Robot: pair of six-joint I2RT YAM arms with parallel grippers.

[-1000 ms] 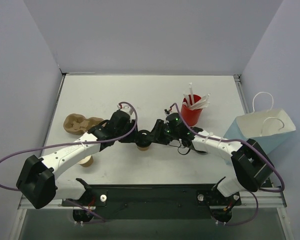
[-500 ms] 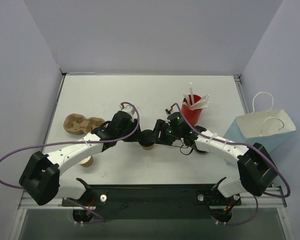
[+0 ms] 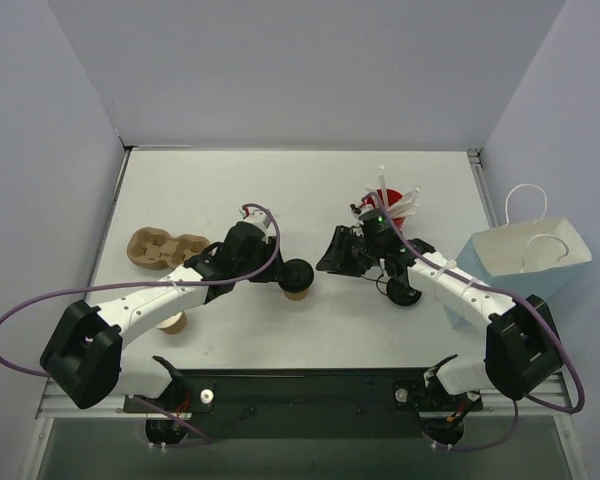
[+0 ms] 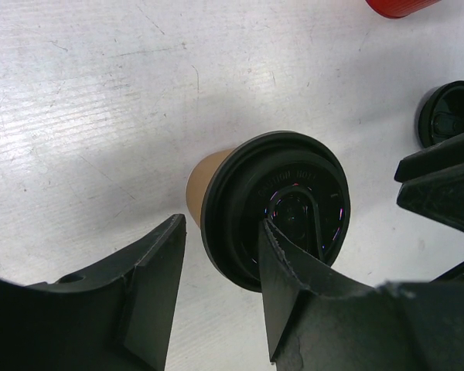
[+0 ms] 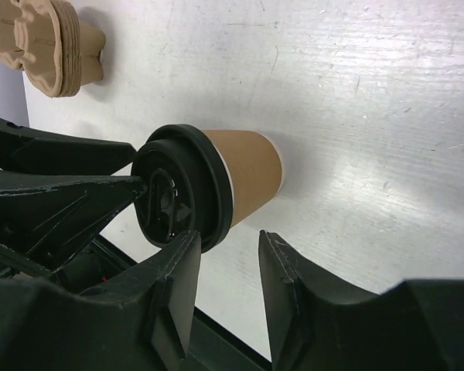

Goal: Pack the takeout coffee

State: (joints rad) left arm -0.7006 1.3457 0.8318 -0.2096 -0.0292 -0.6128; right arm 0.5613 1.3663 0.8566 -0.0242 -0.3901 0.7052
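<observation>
The takeout coffee [image 3: 298, 277], a small tan cup with a black lid, stands upright mid-table. It also shows in the left wrist view [image 4: 274, 209] and the right wrist view [image 5: 216, 185]. My left gripper [image 3: 276, 272] is open just left of and above it [image 4: 221, 224]. One of its fingers [image 4: 294, 286] reaches over the lid, and no grip shows. My right gripper [image 3: 325, 262] hangs open and empty a short way to the cup's right [image 5: 229, 236], apart from it.
A red cup of white straws [image 3: 383, 225] stands behind the right arm. The blue paper bag [image 3: 525, 262] is at the right edge. A tan cup carrier [image 3: 160, 248] and a lidless tan cup [image 3: 172, 322] are at the left. A loose black lid [image 4: 448, 112] lies right of the coffee.
My right gripper has pulled back to the right, away from the cup where both grippers met. The cup has shifted slightly right. The left gripper stays beside it.
</observation>
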